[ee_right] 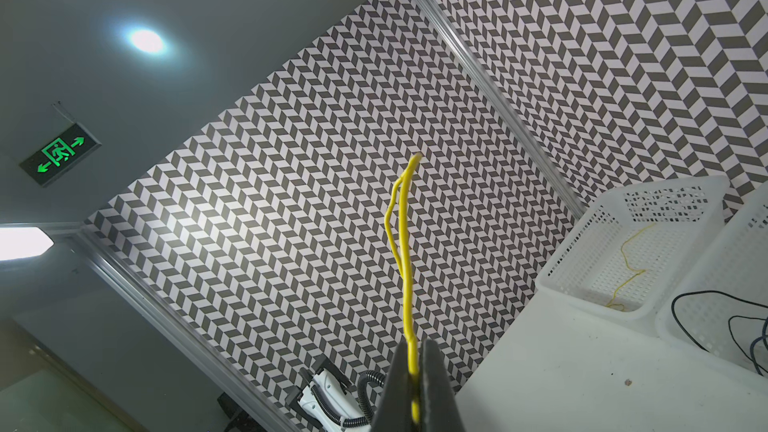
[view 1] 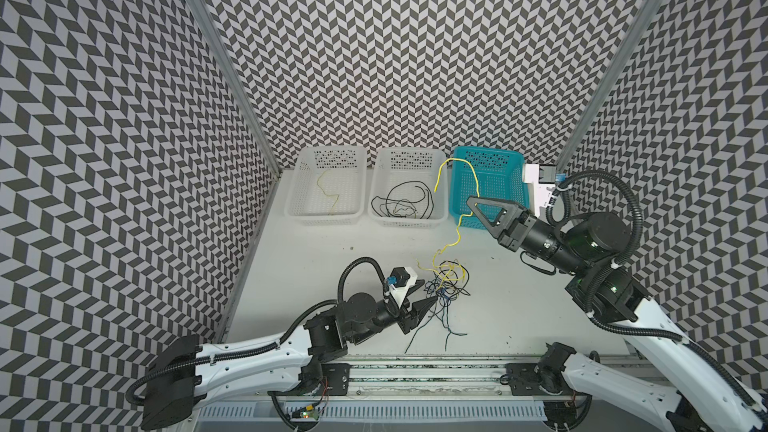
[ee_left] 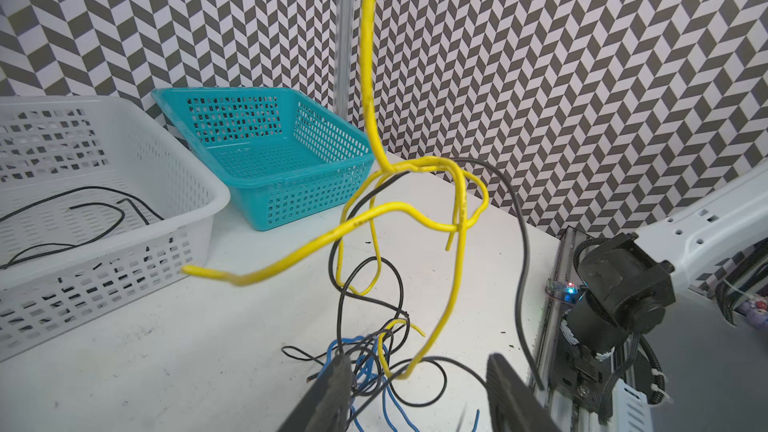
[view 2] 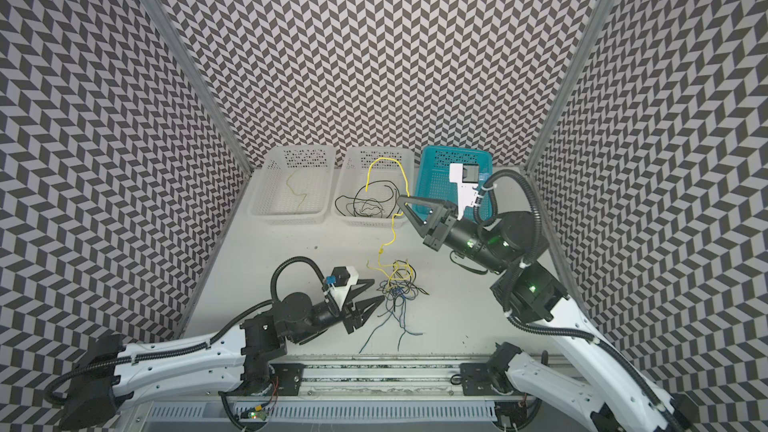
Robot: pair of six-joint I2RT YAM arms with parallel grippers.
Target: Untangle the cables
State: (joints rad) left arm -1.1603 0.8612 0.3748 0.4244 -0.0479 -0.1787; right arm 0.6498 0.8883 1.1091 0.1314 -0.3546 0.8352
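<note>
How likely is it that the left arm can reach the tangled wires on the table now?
Very likely yes: the left gripper, jaws apart, sits at the edge of the tangled wires with nothing between. The right gripper pinches one yellow cable up from the pile.

A robotics lab test cell: chevron-patterned panels (view 1: 415,56) on aluminium posts (view 1: 226,64) enclose a white tabletop (view 1: 332,251), robot arms (view 1: 656,326) mount on a rail (view 1: 415,371), and a green exit sign (ee_right: 58,155) hangs from the ceiling (ee_right: 62,14).
</note>
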